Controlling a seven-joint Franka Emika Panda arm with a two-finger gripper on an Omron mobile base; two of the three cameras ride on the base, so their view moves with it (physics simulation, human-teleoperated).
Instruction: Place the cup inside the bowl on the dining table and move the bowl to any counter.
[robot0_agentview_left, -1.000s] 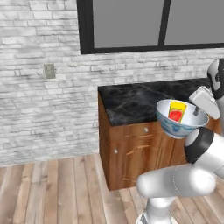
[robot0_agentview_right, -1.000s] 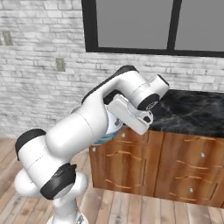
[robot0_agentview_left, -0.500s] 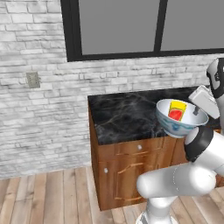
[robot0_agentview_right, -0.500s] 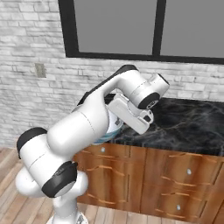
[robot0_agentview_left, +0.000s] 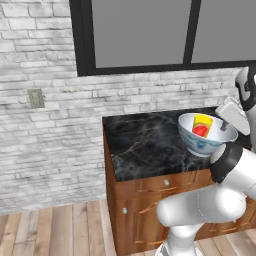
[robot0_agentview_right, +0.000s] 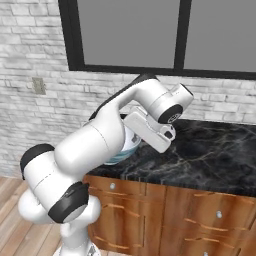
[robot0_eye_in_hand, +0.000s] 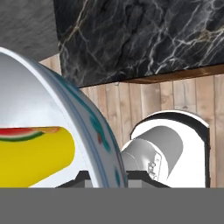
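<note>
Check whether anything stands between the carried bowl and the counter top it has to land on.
Nothing visible does. The bowl, with the cup inside, hangs in the hand's grip just above the counter, whose visible black top beneath and around it carries no objects.

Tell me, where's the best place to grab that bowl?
Probably the rim. The bowl is wide, deep and upright with the cup inside, too broad to span, so pinching its thin wall from above at one side suits it, as the end effector does.
</note>
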